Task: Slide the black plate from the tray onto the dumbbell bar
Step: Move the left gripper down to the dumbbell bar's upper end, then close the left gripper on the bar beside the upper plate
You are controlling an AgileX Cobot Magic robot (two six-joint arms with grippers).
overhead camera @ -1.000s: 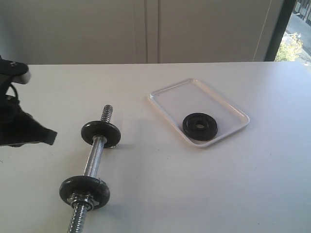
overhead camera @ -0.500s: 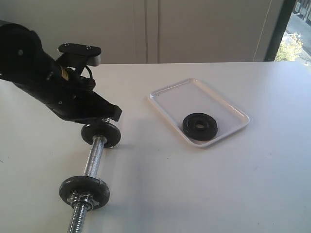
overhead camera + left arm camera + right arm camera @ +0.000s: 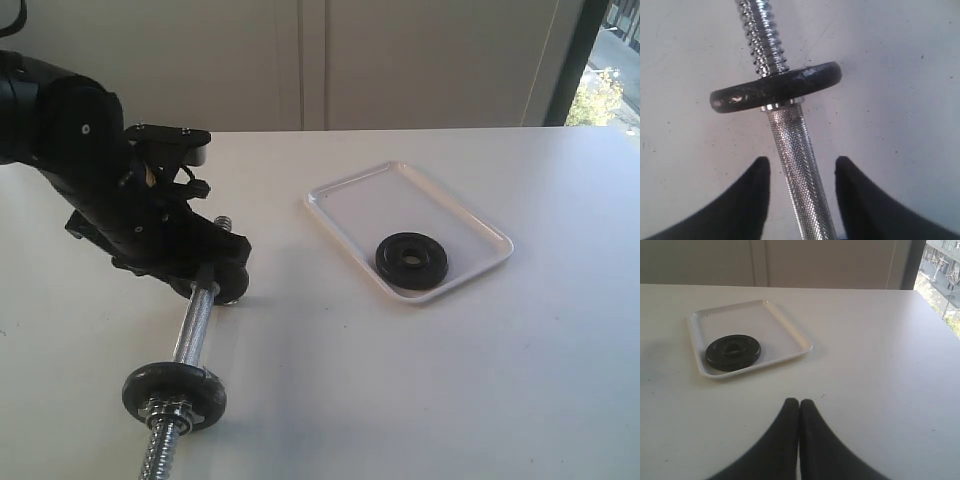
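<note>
The glossy black plate lies flat in the near corner of the white tray. Left of the tray the chrome dumbbell bar lies on the table, carrying two dull grey-black discs. My left gripper is open and still well above the bar's knurled middle, just beside the far disc. Neither finger touches the bar. In the exterior view the left arm hides most of that disc. My right gripper is shut and empty, above bare table short of the tray.
The near disc sits by the chrome nut at the bar's near threaded end. The far threaded end sticks out beyond the far disc. A window is at the far right.
The left arm has swung in from the left edge and come down over the bar's far disc, which it now covers. Plate, tray and bar have not moved.
</note>
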